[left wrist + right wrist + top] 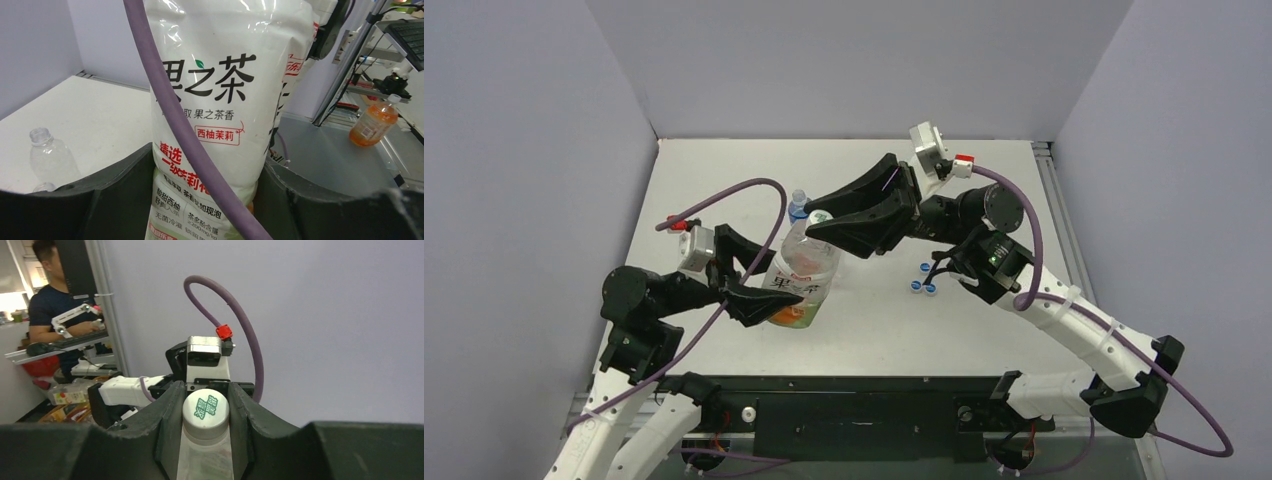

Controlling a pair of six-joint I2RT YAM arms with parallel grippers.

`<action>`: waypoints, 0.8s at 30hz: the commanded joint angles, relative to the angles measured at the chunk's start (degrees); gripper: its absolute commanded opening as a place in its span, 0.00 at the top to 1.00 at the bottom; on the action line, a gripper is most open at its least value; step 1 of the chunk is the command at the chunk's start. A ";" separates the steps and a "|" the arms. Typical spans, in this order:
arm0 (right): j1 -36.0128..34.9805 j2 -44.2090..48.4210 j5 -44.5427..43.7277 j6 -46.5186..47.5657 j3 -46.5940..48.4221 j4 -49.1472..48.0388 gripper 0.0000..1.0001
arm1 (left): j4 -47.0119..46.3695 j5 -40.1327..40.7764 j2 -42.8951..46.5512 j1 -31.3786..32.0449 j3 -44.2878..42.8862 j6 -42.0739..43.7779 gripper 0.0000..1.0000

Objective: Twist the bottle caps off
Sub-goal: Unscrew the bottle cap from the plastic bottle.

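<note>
leaning cap-away, bottle (809,262) held by left end effector (782,281) (right end effector (815,219) pinches cap (205,409)).

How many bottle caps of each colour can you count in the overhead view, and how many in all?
Blue caps: 3, loose on the table
White cap: 1, on the labelled bottle
Total: 4
</note>
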State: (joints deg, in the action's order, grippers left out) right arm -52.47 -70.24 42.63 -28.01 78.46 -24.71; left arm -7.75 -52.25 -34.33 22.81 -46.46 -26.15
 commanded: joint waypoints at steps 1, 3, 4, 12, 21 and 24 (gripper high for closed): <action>-0.24 -1.07 12.79 -5.81 2.00 -8.84 1.00 | -4.44 -3.16 -0.90 -0.22 -3.60 -4.65 1.00; 0.04 -1.51 14.39 -7.81 1.82 -11.04 1.00 | -4.95 -5.54 -1.32 -0.22 -4.04 -5.88 1.00; 0.06 -1.63 14.71 -8.70 1.88 -11.36 1.00 | -5.06 -6.52 -1.43 -0.22 -4.15 -6.26 1.00; 0.82 -1.58 14.37 -8.45 2.22 -8.98 0.51 | -2.47 -4.72 -1.30 -0.17 -4.26 -3.72 1.00; 0.87 4.86 -10.40 5.61 3.88 13.30 0.21 | 8.75 15.83 -1.35 -0.22 -3.72 16.94 1.00; -2.71 4.89 -30.16 8.87 6.41 22.45 0.19 | 11.45 21.40 -1.70 -0.22 -3.64 20.69 1.00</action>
State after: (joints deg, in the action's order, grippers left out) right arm -52.16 -67.72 36.64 -25.82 79.64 -12.58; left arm -0.93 -44.49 -35.44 22.79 -47.20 -14.39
